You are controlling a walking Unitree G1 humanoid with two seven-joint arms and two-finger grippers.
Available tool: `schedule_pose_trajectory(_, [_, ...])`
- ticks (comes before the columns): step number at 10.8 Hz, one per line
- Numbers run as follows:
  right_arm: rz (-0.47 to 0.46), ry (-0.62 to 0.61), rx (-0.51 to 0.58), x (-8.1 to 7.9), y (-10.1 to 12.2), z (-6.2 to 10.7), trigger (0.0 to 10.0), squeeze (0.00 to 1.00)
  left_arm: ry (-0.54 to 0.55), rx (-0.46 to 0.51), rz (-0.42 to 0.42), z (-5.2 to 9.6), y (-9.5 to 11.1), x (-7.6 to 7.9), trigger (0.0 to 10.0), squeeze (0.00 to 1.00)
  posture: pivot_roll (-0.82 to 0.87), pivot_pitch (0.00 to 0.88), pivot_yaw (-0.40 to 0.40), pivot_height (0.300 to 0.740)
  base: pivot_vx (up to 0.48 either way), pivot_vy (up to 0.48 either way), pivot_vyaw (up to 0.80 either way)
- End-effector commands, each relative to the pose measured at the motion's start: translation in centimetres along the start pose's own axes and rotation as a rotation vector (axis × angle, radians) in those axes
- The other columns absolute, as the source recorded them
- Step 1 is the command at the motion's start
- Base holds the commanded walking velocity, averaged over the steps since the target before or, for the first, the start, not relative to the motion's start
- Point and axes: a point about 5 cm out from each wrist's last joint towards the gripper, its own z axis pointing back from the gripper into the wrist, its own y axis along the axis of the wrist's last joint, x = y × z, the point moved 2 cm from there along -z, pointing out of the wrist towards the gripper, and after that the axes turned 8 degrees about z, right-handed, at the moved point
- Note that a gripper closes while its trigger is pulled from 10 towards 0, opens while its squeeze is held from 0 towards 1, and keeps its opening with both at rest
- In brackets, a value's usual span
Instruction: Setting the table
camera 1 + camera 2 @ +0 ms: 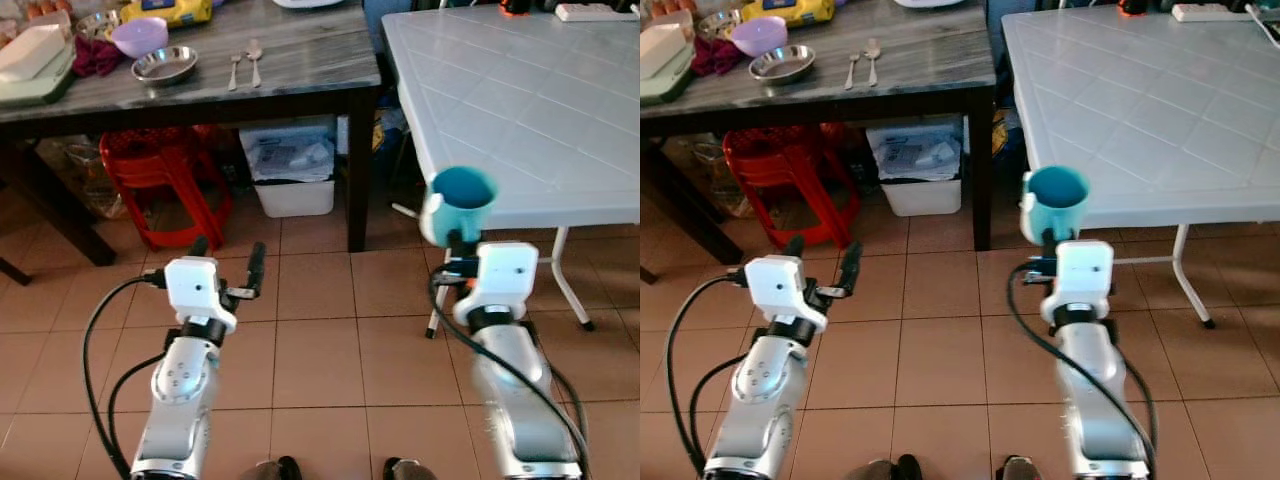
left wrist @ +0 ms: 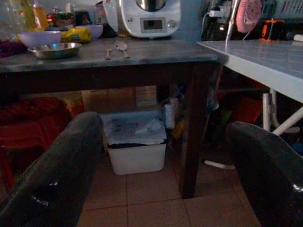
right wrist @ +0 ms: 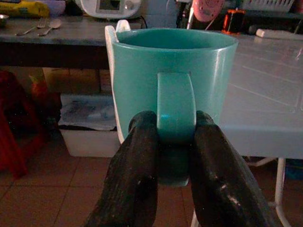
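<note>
Right wrist view hid the teal mug's (image 3: 173, 80) base behind your right gripper (image 3: 175, 137), whose two black fingers were clamped on the handle; part of its inside could be seen. You held it upright, just short of the near edge of the white table (image 1: 520, 110), whose mostly bare top ran beyond the frame. Your left gripper (image 1: 228, 262) hovered over the tiled floor (image 1: 310, 340) with fingers spread and nothing between them. On the dark table (image 1: 300, 60) sat a steel bowl (image 1: 165, 65), a purple bowl (image 1: 140, 36), and a fork and spoon (image 1: 245, 66). Beneath it stood a white bin (image 1: 293, 170) with crumpled paper and a red stool (image 1: 160, 175).
</note>
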Motion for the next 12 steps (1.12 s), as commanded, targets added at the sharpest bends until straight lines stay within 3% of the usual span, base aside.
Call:
schedule_pose_trajectory(1, [-0.021, 0.006, 0.021, -0.45, 0.51, 0.03, 10.0, 0.0, 0.001, -0.006, -0.008, 0.25, 0.04, -0.46, 10.0, 0.0, -0.08, 0.158, 0.095, 0.74, 0.0, 0.45, 0.0])
schedule_pose_trajectory(7, [-0.019, 0.011, 0.023, -0.62, 0.53, 0.11, 10.0, 0.0, -0.016, -0.005, -0.002, 0.1, 0.02, 0.02, 10.0, 0.0, -0.09, 0.162, 0.097, 0.74, 0.0, 0.464, 0.0])
schedule_pose_trajectory(10, [0.002, 0.026, 0.033, -0.58, 0.59, 0.18, 10.0, 0.0, -0.061, 0.005, -0.005, 0.12, 0.46, 0.25, 10.0, 0.0, -0.08, 0.164, 0.096, 0.74, 0.0, 0.0, 0.0])
schedule_pose_trajectory(12, [0.024, 0.036, 0.045, -0.75, 0.76, 0.16, 10.0, 0.0, -0.066, 0.007, 0.019, 0.11, 0.57, 0.18, 10.0, 0.0, -0.08, 0.16, 0.099, 0.74, 0.306, 0.0, 0.0])
